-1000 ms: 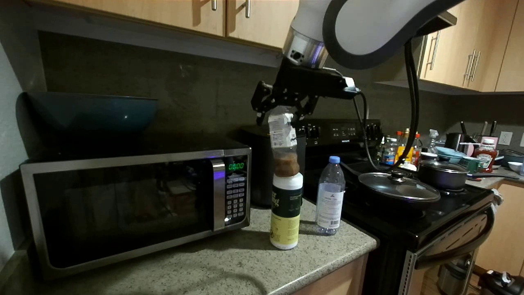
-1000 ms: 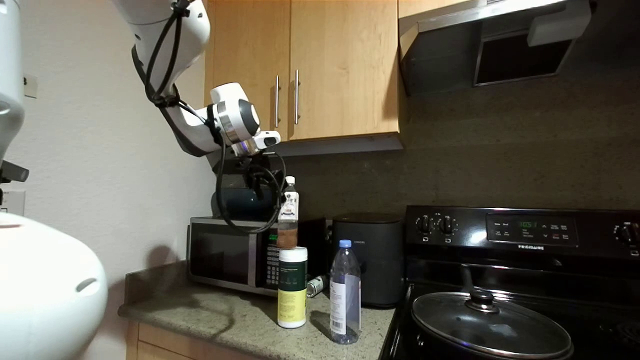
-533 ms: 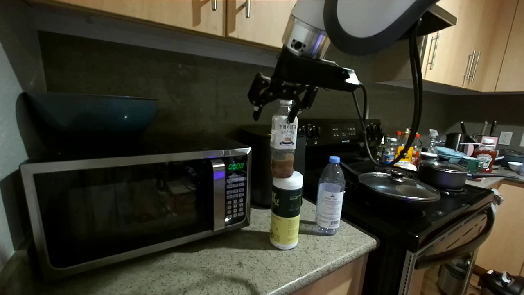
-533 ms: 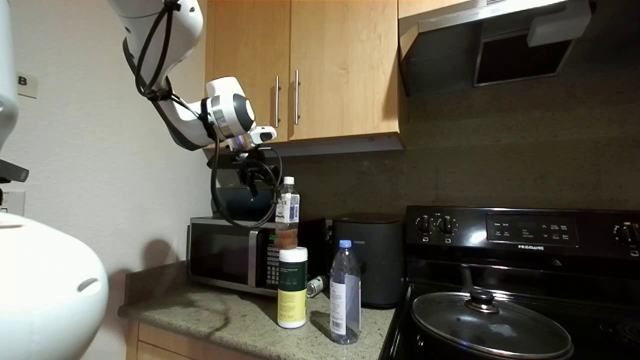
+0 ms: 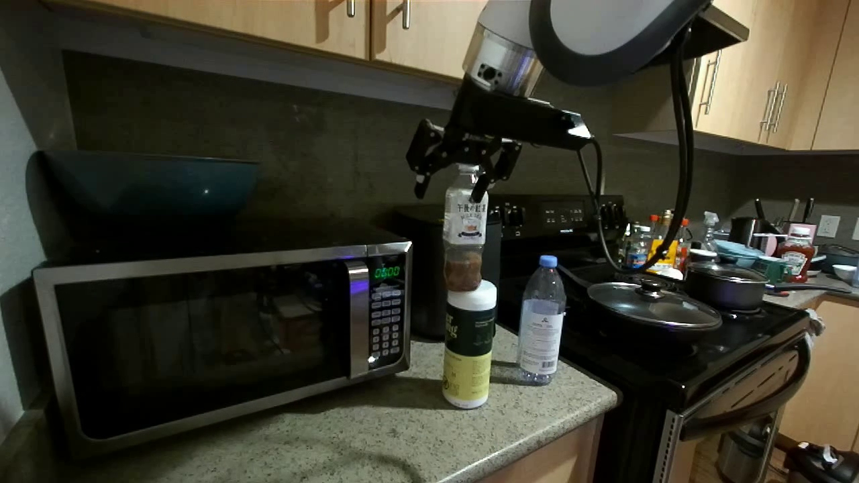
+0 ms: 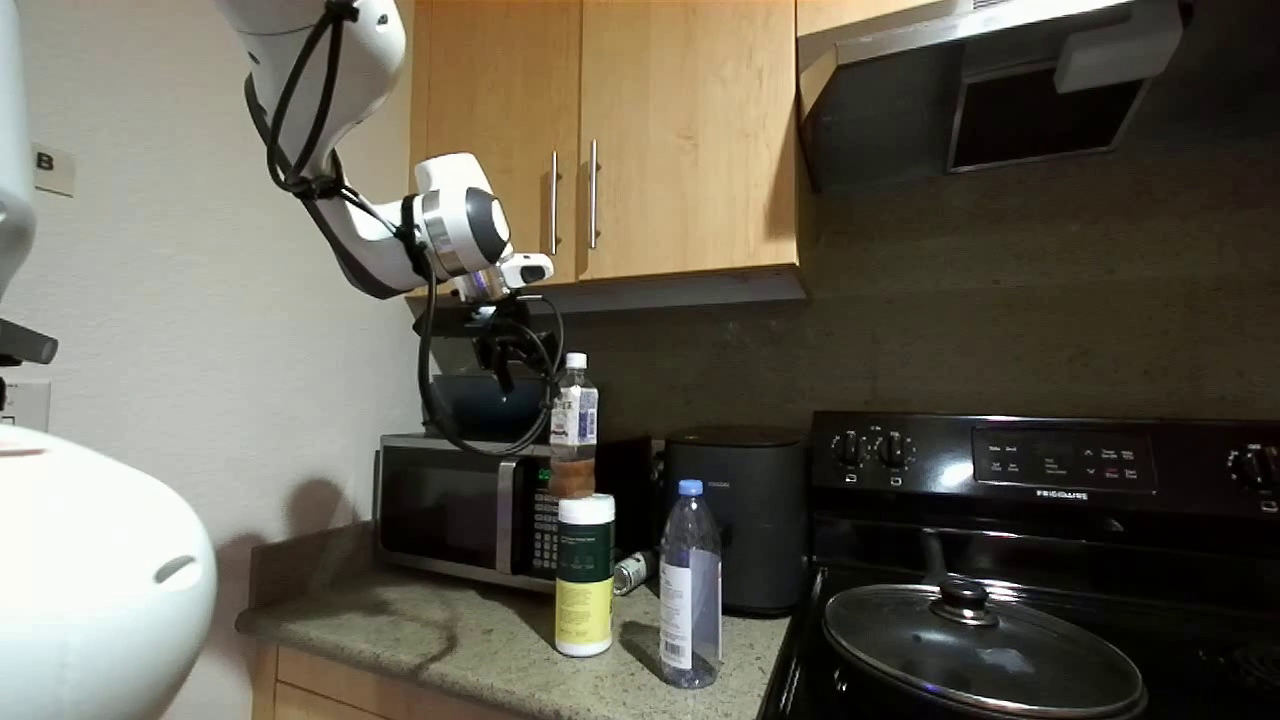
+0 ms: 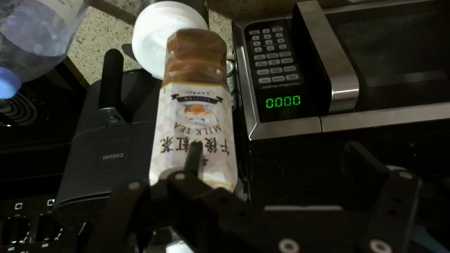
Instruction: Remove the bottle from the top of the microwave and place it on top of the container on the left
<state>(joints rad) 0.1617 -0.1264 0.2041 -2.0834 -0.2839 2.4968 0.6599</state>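
Observation:
The bottle, with white cap, white milk-tea label and brown lower part, stands upright on the container's white lid in both exterior views (image 5: 466, 228) (image 6: 574, 420), towards one side of the lid. It also shows in the wrist view (image 7: 195, 116). The container (image 5: 470, 362) is a tall canister with a dark green and yellow label; its lid shows in the wrist view (image 7: 147, 38). The microwave (image 5: 201, 349) stands beside it. My gripper (image 7: 274, 144) is open and empty. One finger overlaps the bottle's label in the wrist view; whether it touches is unclear.
A clear water bottle (image 5: 540, 329) with a blue cap stands close beside the container. A black air fryer (image 6: 735, 520) and a lying can (image 6: 632, 572) are behind. A teal bowl (image 5: 147, 184) sits on the microwave. A lidded pan (image 5: 654, 305) is on the stove; cabinets (image 6: 690, 130) hang above.
A second ago the bottle leaned under the gripper; it has straightened and turned, its label facing differently. The gripper has risen slightly. Over the last half second almost nothing moved.

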